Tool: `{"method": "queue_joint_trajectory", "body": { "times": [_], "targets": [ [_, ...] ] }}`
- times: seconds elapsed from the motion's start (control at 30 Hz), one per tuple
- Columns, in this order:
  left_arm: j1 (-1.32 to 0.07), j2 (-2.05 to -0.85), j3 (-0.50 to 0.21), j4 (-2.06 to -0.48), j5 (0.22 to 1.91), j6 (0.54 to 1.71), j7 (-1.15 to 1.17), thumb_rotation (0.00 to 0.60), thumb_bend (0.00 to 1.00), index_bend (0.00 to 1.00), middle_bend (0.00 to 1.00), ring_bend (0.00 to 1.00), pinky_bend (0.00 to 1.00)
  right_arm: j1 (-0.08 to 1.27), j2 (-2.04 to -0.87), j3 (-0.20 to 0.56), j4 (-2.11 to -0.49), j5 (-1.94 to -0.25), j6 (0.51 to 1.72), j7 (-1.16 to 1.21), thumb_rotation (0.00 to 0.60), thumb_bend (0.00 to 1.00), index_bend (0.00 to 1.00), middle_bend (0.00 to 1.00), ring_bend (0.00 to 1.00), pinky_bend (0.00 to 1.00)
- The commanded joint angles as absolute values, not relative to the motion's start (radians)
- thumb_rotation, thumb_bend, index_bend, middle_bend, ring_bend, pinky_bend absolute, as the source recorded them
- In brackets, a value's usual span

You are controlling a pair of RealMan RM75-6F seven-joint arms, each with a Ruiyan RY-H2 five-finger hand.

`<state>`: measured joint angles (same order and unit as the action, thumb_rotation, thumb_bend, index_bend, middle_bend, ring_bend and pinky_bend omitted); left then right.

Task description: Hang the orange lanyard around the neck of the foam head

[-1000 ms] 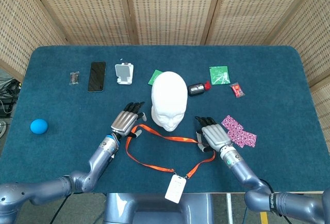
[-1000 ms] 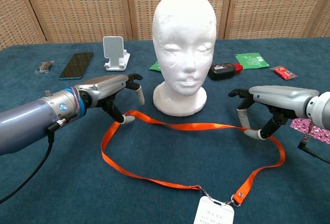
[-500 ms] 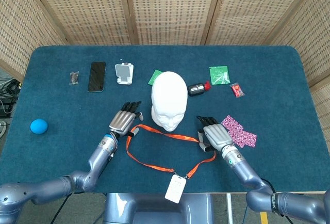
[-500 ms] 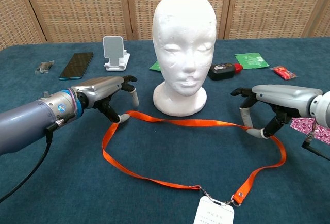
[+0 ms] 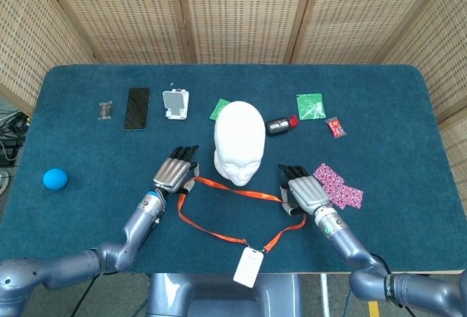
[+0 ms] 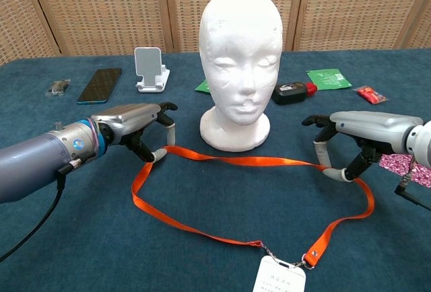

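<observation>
The orange lanyard (image 6: 222, 161) lies as a loop on the blue table (image 5: 408, 112) in front of the foam head (image 6: 240, 63), its badge (image 6: 277, 276) at the near edge. The left hand (image 6: 131, 127) pinches the strap at the loop's left end with curled fingers. The right hand (image 6: 353, 137) pinches the right end likewise.

The cloth (image 5: 408, 112) is deep blue-green. The foam head (image 5: 239, 142) is plain white; the lanyard (image 6: 222, 161) is bright orange, its badge (image 5: 248, 266) white. The ball (image 5: 55, 179) is blue, the phone (image 5: 136, 108) black, the packet (image 5: 309, 105) green. The fabric (image 5: 338, 185) is pink, patterned. Both hands (image 6: 131, 118) (image 6: 360, 125) are silver-grey.
</observation>
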<state>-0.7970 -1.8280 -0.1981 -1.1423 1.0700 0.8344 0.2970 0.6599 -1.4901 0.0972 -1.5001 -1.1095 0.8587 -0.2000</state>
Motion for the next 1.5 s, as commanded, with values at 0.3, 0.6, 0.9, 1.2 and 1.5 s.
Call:
{"method": "queue_joint_trajectory", "body": {
  "times": [0.3, 0.6, 0.9, 1.2, 1.5],
  "targets": [
    [-0.798, -1.832, -0.193, -1.143, 1.066, 0.831, 0.297, 0.6, 0.45, 0.55, 0.0, 0.0, 0.0, 0.662, -1.487, 0.101, -1.513, -1.104, 0.863, -0.21, 0.6, 0.67, 0.79, 0.07, 0.0, 0.0],
    [-0.786, -1.81, -0.184, -1.178, 1.097, 0.851, 0.268, 0.6, 0.46, 0.64, 0.0, 0.0, 0.0, 0.662, -1.481, 0.098, -1.53, -1.111, 0.865, -0.214, 0.6, 0.67, 0.79, 0.07, 0.0, 0.0],
    [-0.744, -1.749, -0.126, -1.238, 1.231, 0.931, 0.204, 0.6, 0.46, 0.66, 0.0, 0.0, 0.0, 0.661, -1.466, 0.088, -1.563, -1.177, 0.876, -0.191, 0.6, 0.67, 0.8, 0.08, 0.0, 0.0],
    [-0.691, -1.702, -0.059, -1.229, 1.424, 1.073, 0.051, 0.6, 0.46, 0.67, 0.0, 0.0, 0.0, 0.655, -1.434, 0.078, -1.604, -1.255, 0.902, -0.168, 0.6, 0.67, 0.8, 0.08, 0.0, 0.0],
    [-0.673, -1.641, -0.022, -1.236, 1.586, 1.211, -0.065, 0.6, 0.46, 0.68, 0.0, 0.0, 0.0, 0.633, -1.361, 0.063, -1.699, -1.315, 0.944, -0.165, 0.6, 0.67, 0.8, 0.08, 0.0, 0.0]
  ]
}}
